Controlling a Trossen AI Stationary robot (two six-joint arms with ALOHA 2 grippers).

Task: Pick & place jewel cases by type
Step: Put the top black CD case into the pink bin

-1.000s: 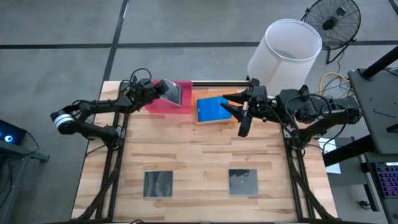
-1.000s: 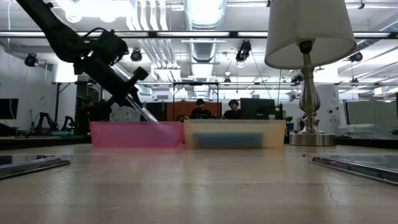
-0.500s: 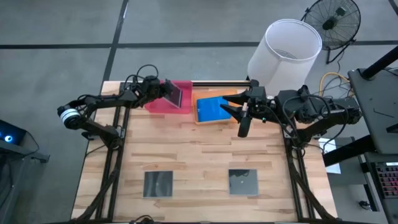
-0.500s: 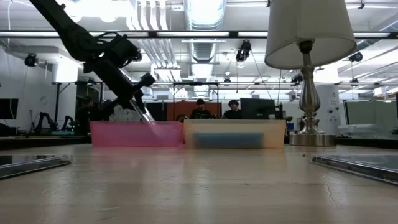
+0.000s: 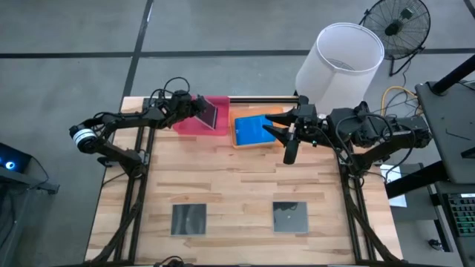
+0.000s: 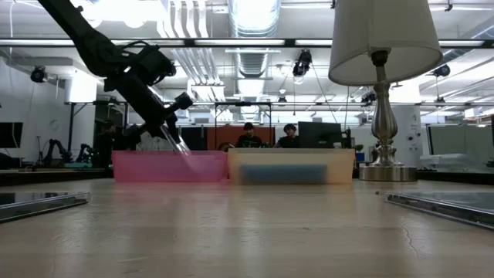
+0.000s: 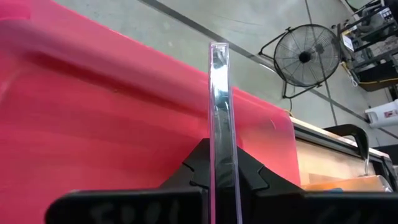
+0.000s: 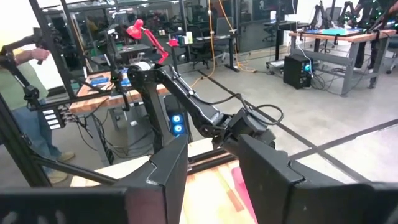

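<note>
Left gripper (image 5: pixel 194 107), clamped on dark jewel case (image 5: pixel 207 113), nudged inward above pink tray (image 5: pixel 185 124); right gripper (image 5: pixel 276 126) parted, unmoved.

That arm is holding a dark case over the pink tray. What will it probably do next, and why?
Probably lower it a little and let go. The left end effector grips the dark case tilted above the pink tray, while blue cases lie in the orange tray.

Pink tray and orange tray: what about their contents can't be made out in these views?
- Pink tray, high view: the tilted dark case in the left claw covers part of its floor.
- Orange tray, low view: the front wall blurs the blue cases; count unclear.
- Left wrist view: only the case's edge shows.
</note>
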